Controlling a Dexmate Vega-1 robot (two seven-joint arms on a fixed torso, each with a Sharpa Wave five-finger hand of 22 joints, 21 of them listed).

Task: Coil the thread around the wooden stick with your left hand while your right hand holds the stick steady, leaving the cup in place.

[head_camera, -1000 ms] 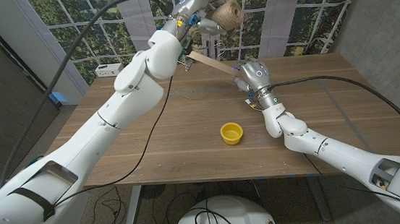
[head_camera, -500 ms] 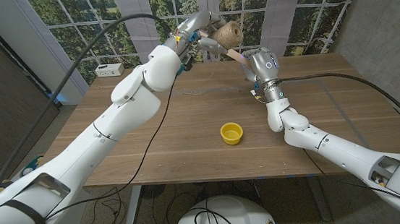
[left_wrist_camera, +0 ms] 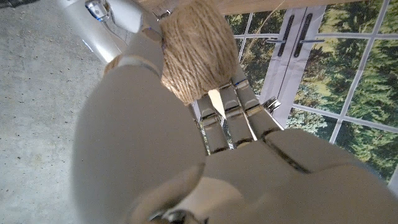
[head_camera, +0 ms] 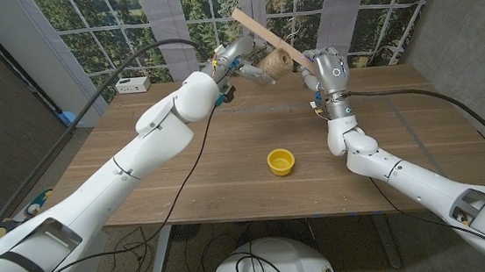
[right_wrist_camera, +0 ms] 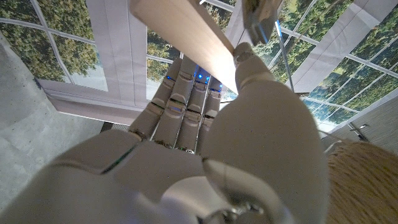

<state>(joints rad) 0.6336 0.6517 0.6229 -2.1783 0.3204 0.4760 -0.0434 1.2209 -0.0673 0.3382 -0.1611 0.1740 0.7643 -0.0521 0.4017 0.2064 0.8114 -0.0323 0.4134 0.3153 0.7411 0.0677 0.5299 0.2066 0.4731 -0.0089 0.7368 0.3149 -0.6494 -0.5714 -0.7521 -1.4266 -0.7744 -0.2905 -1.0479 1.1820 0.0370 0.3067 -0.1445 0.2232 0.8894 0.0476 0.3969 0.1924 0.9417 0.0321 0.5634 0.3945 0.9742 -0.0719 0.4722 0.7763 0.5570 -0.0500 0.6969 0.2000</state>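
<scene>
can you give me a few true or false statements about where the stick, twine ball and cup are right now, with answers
1. The right robot hand holds the wooden stick raised above the table. True.
2. The yellow cup is in the left robot hand. False: it stands on the wooden table, away from both hands.
3. The left robot hand holds a ball of twine. True.
4. The stick lies flat on the table. False: it slants up in the air toward the windows.
5. The cup is tipped on its side. False: it stands upright, opening up.
</scene>
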